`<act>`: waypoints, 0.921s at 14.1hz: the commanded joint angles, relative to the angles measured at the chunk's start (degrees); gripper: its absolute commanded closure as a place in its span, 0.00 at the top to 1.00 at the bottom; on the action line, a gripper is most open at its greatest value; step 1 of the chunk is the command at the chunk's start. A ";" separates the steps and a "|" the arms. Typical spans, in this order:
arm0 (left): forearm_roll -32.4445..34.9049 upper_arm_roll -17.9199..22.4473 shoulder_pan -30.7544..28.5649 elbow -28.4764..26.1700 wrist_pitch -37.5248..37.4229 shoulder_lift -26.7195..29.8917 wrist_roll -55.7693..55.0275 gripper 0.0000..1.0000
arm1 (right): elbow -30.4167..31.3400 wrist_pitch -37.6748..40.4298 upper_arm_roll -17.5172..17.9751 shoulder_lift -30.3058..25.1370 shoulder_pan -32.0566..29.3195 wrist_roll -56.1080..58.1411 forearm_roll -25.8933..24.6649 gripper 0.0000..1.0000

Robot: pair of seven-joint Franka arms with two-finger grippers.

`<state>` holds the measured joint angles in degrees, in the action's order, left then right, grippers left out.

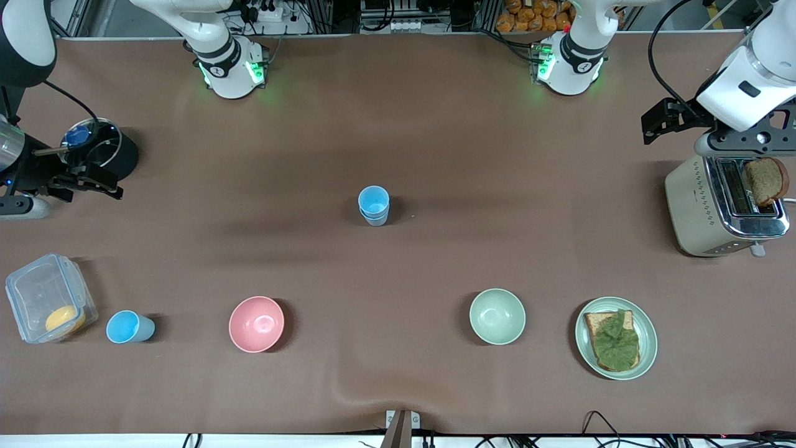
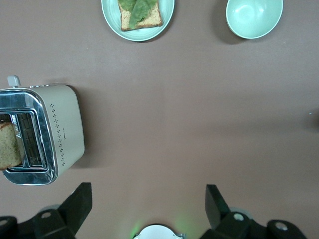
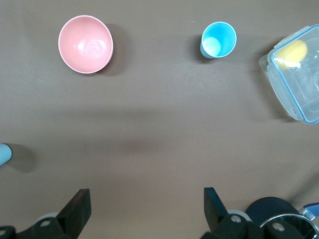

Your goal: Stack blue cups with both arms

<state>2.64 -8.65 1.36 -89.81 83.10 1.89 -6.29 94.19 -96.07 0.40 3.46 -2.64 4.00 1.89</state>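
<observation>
Two light-blue cups [image 1: 374, 206] stand nested, one in the other, upright at the middle of the table; their edge shows in the right wrist view [image 3: 4, 153]. A third blue cup [image 1: 129, 326], sky-blue inside, stands alone near the front edge at the right arm's end, between a clear box and the pink bowl; it also shows in the right wrist view [image 3: 218, 40]. My left gripper [image 1: 668, 121] [image 2: 148, 199] is open and empty, up over the table beside the toaster. My right gripper [image 1: 87, 180] is open and empty, up by a black pot [image 3: 147, 199].
A pink bowl [image 1: 256, 323] and a pale green bowl [image 1: 497, 316] sit near the front edge. A plate [image 1: 648, 339] holds bread with lettuce. A toaster [image 1: 715, 211] holds a slice. A clear box [image 1: 43, 292] and a black pot [image 1: 102, 152] are at the right arm's end.
</observation>
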 commanded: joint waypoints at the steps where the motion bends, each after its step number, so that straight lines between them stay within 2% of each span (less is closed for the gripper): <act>1: -1.41 0.30 -0.22 0.33 -0.92 0.48 0.59 1.00 | 0.12 0.44 0.66 -0.83 -0.87 -0.40 0.65 1.00; 6: -1.50 0.91 -1.71 2.52 -0.83 0.04 1.28 1.00 | 0.12 0.44 0.66 -0.83 -0.87 -0.40 0.65 1.00; 13: -1.41 0.91 -2.07 2.53 -0.39 -0.57 0.93 1.00 | 0.20 0.53 0.66 -0.83 -0.87 -0.31 0.65 1.00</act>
<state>2.64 -7.73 -0.30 -88.23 83.11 1.82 -6.26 94.19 -96.07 0.40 3.46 -2.64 4.00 1.89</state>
